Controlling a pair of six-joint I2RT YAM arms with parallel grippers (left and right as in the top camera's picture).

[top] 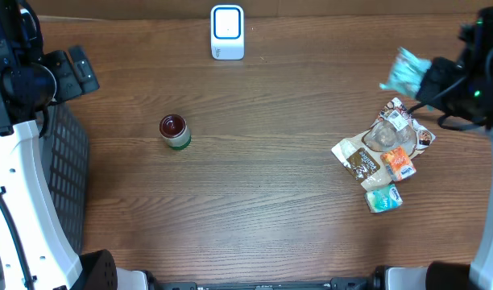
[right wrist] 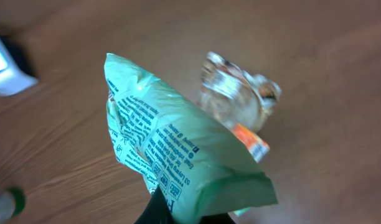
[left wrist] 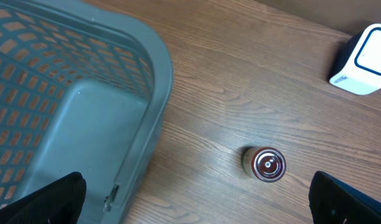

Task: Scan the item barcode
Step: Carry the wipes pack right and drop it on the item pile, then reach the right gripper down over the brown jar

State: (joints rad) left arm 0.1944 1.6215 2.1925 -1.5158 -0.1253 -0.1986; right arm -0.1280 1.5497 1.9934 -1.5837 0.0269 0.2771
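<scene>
A pale green printed packet (right wrist: 178, 149) hangs above the table at the far right, with my right gripper (right wrist: 184, 214) shut on its lower end. From overhead the packet (top: 406, 71) sticks out to the left of the right gripper (top: 428, 76). No barcode shows clearly on it. The white scanner (top: 227, 32) stands at the back centre, also seen in the left wrist view (left wrist: 363, 60) and the right wrist view (right wrist: 4, 65). My left gripper (top: 73, 72) is open and empty at the far left, its dark fingertips (left wrist: 50, 199) wide apart over the basket's edge.
A grey mesh basket (top: 65, 161) sits at the left edge, its rim (left wrist: 147, 124) under the left gripper. A small red-lidded jar (top: 175, 131) stands left of centre. Several snack packets (top: 385, 153) lie in a pile at the right, below the held packet.
</scene>
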